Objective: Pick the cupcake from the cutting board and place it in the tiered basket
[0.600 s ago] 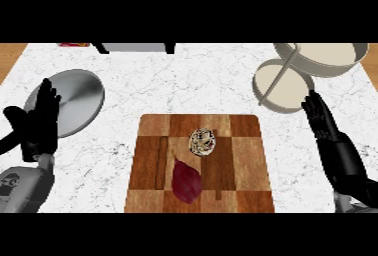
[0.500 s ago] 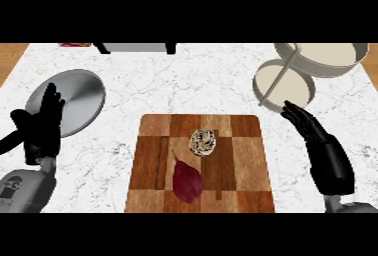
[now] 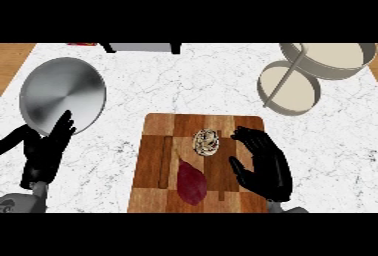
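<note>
Progress: none yet, in my judgement. Grasp, lift, carry and set-down all remain.

- My right hand (image 3: 260, 167), one: released, fingers straight, over the right part of the cutting board (image 3: 155, 150), just beside the cupcake (image 3: 206, 142) and not holding it.
- My left hand (image 3: 44, 155), one: released, resting at the left edge.
- Cutting board, one.
- Dark red leaf-shaped item (image 3: 192, 182), one, on the board's near half.
- Cupcake, one, on the board's far half.
- Round metal plate (image 3: 63, 92), one, far left.
- Tiered basket (image 3: 336, 70), one, two tiers, far right; the cupcake is not in it.
</note>
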`<act>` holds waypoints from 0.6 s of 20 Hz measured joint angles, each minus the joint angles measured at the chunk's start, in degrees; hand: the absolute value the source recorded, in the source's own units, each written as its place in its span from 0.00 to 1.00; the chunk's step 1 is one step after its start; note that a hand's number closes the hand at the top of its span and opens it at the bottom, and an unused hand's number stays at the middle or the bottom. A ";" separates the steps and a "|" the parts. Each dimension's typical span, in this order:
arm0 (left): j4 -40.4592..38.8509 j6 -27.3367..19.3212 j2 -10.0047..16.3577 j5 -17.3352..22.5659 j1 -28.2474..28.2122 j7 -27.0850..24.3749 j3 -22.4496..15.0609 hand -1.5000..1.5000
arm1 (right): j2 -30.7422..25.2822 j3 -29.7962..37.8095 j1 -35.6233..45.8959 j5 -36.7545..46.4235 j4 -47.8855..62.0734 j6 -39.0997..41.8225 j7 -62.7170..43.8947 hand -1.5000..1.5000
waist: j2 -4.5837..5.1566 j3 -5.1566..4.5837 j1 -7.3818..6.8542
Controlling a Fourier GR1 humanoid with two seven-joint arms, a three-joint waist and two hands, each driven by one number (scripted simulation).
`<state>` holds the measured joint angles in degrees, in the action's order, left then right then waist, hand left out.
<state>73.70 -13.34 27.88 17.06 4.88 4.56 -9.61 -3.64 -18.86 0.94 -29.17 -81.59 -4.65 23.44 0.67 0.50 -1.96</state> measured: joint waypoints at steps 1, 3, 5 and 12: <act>0.14 0.74 0.23 0.25 -0.42 -0.02 -0.04 0.50 | -0.33 -0.74 0.85 2.78 1.34 -2.63 -0.73 0.00 | -0.14 -0.11 -0.05; 0.34 1.72 0.58 0.33 -0.99 -0.49 -0.18 0.50 | -3.33 -2.66 1.41 8.76 3.93 -6.34 -2.75 0.00 | -0.37 -0.33 -0.09; 0.57 2.45 0.86 0.37 -1.21 -0.66 -0.32 0.50 | -7.05 -4.65 2.95 14.74 6.12 -9.55 -6.24 0.00 | -0.51 -0.50 -0.20; 1.12 5.53 2.35 1.79 -3.39 -1.54 0.89 0.50 | -17.14 -10.43 13.76 23.52 6.22 -5.39 -26.51 0.00 | -0.94 -0.57 0.02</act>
<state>74.81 -7.82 30.24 18.85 1.49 3.02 -8.71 -20.78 -29.30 14.70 -5.64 -75.37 -10.05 -3.07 -0.27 -0.07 -1.93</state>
